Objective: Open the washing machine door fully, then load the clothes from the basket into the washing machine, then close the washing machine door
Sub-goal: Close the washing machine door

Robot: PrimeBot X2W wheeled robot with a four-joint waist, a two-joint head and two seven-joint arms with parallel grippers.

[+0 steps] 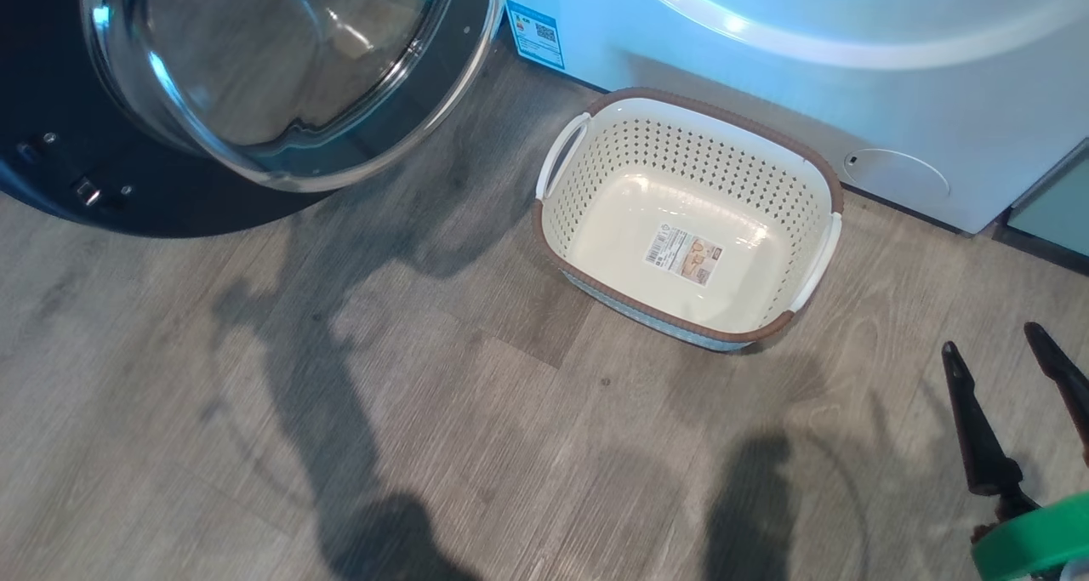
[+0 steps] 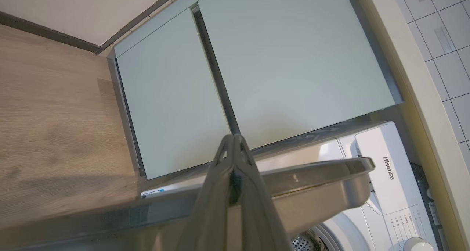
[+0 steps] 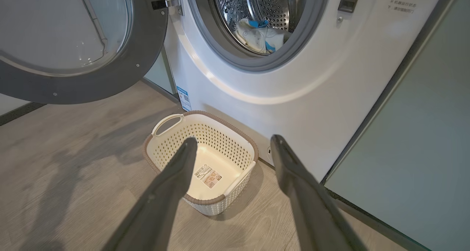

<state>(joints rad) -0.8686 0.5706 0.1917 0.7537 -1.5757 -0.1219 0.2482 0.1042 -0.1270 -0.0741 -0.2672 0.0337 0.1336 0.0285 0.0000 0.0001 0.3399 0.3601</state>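
Note:
The washing machine [image 3: 293, 107] stands with its door [image 3: 147, 67] swung wide open to the left. Pale yellow clothes [image 3: 259, 36] with a blue piece lie inside the steel drum. On the floor in front, the basket [image 1: 815, 164] holds nothing except its label. My right gripper [image 1: 993, 341] hovers open to the right of the basket, a little back from the machine; in its wrist view the right gripper [image 3: 233, 139] frames the basket [image 3: 220, 120]. My left gripper [image 2: 233, 137] is shut, fingertips together, right at the door's silver edge [image 2: 312, 177]. The glass bowl of the door [image 1: 281, 71] bulges at the upper left of the head view.
Pale green cabinets flank the machine [image 2: 257, 60] [image 3: 422, 151]. The wood-look floor [image 1: 383, 394] stretches left of and in front of the basket. The washer's control panel [image 2: 385, 170] carries a brand name and a dial. A QR sticker [image 1: 536, 32] sits low on the washer's front.

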